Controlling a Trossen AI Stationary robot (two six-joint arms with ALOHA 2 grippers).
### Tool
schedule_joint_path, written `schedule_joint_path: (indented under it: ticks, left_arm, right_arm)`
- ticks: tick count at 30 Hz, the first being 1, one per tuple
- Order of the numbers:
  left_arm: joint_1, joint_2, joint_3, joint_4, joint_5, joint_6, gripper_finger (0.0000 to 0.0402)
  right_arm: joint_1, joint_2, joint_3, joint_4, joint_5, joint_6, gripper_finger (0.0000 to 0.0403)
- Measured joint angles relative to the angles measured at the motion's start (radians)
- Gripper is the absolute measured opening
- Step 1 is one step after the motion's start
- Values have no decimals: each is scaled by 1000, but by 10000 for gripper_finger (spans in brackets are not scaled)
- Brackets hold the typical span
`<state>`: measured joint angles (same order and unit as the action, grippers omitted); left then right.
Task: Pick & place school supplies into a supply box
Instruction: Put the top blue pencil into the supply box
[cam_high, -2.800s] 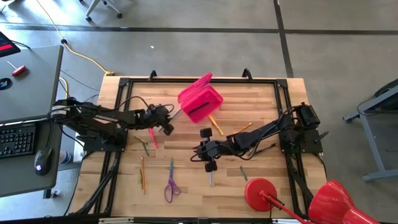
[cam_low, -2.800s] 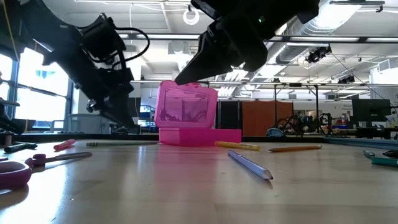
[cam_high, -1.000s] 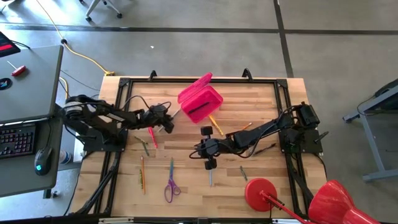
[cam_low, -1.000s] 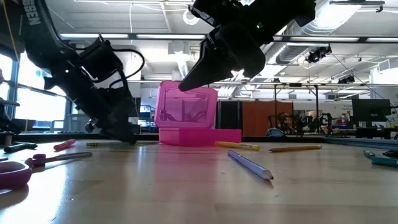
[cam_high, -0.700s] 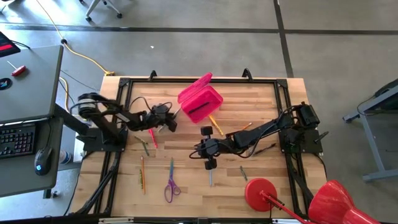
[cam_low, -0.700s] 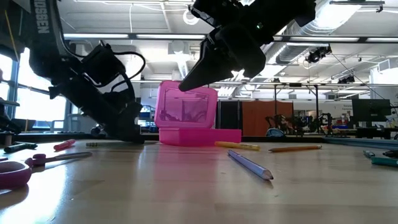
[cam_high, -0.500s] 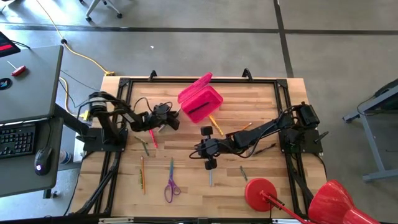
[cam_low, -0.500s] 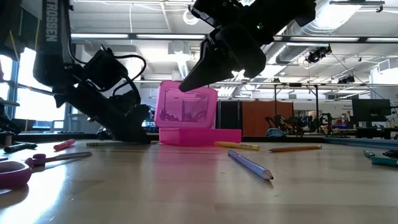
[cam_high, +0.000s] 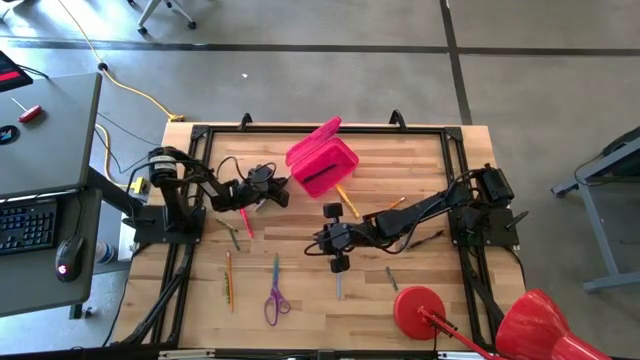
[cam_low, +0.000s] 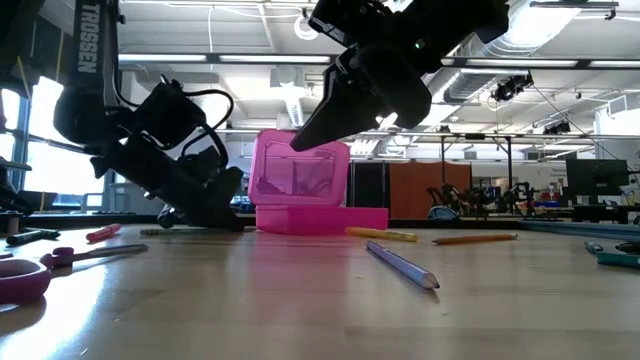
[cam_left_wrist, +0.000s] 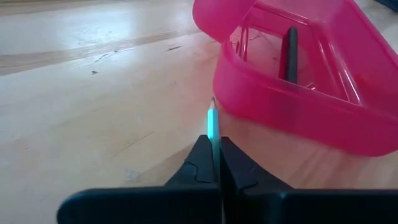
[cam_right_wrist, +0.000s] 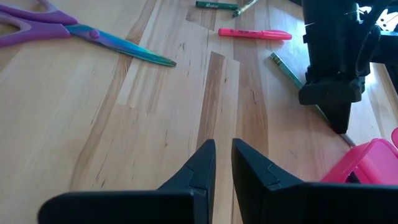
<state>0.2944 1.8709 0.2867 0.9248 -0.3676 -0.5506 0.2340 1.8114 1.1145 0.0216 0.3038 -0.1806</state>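
Left gripper (cam_left_wrist: 215, 163): clenched on green pencil (cam_left_wrist: 213, 127), tip near box (cam_left_wrist: 298, 109).
Box: table's 12 o'clock; left wrist and high views show black pen (cam_left_wrist: 291, 53) inside.
Right gripper (cam_right_wrist: 222, 158): empty, fingers slightly apart, mid-table.
Scissors (cam_high: 275, 301): 7 o'clock.

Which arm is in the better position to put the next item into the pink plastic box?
The left. Its gripper is shut on a thin green pencil right beside the pink plastic box. The right gripper holds nothing, further from the box.
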Motion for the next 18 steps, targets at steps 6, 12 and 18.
schedule_joint_path:
  ticks: [6, 12, 18]
  left_arm:
    - [1, -7, -8, 53, 37, 19, 22]
    - [0, -100, -8, 3, 101, 20, 10]
    - [-1, -163, -4, -121, 104, 17, 9]
  right_arm:
    - [0, 0, 0, 0, 0, 0, 32]
    - [0, 0, 0, -2, 0, 24, 32]
    - [5, 0, 0, -3, 0, 32, 32]
